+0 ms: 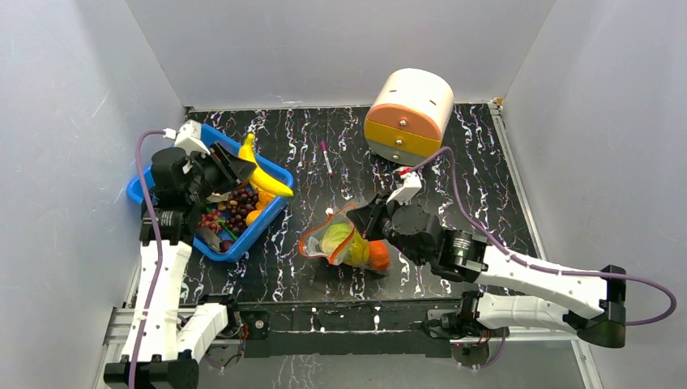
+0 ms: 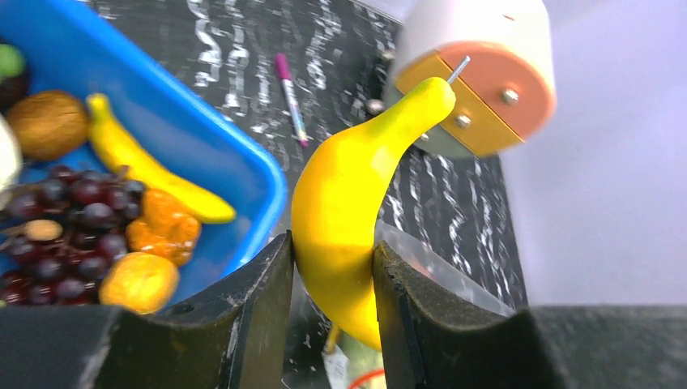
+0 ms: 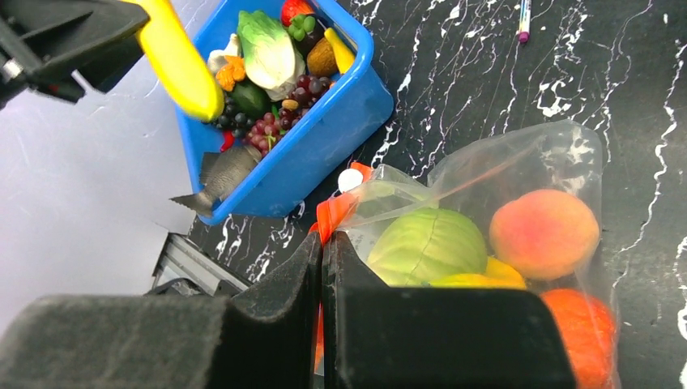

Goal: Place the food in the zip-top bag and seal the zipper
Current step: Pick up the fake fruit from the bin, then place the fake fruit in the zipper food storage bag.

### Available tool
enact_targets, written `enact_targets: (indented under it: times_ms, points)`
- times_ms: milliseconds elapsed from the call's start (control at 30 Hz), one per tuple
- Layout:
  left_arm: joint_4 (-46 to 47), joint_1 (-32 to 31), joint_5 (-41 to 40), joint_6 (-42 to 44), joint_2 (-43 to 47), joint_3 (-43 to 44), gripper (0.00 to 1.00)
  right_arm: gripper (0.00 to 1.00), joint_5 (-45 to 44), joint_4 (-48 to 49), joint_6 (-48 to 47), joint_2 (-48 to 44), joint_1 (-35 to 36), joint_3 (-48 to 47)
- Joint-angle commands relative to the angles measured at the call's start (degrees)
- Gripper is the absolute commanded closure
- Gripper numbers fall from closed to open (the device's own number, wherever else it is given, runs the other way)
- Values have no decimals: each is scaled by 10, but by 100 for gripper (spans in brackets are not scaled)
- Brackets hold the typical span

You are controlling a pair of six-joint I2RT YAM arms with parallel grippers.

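My left gripper (image 2: 332,279) is shut on a yellow banana (image 2: 356,203) and holds it over the right rim of the blue bin (image 1: 267,223); the banana also shows from above (image 1: 263,177). The clear zip-top bag (image 1: 344,241) lies mid-table with its red-orange zipper (image 1: 312,237) mouth open toward the left. It holds a green cabbage (image 3: 425,243), a peach-coloured fruit (image 3: 543,231), an orange fruit (image 3: 579,332) and a yellow piece. My right gripper (image 3: 322,271) is shut on the bag's zipper edge (image 3: 334,212).
The bin holds dark grapes (image 2: 73,215), another banana (image 2: 142,166), orange fruits (image 2: 162,227), a lettuce (image 3: 267,49) and a grey fish (image 3: 223,174). A cream and orange drawer unit (image 1: 409,113) stands at the back. A pink pen (image 1: 326,156) lies beside it.
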State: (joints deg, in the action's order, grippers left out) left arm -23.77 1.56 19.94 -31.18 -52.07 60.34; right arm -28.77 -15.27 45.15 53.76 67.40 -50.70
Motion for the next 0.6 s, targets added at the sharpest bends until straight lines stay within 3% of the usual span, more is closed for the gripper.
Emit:
enact_targets:
  times_ms: [0, 267, 433, 567]
  points:
    - [54, -37, 97, 5, 42, -26, 75, 100, -35, 40, 79, 21, 3, -49]
    - [147, -90, 160, 17, 107, -130, 76, 100, -53, 87, 181, 44, 3, -35]
    - [317, -94, 159, -43, 154, -242, 77, 100, -17, 109, 214, 68, 3, -41]
    - [370, -100, 150, -58, 160, -272, 79, 100, -17, 123, 229, 67, 3, -30]
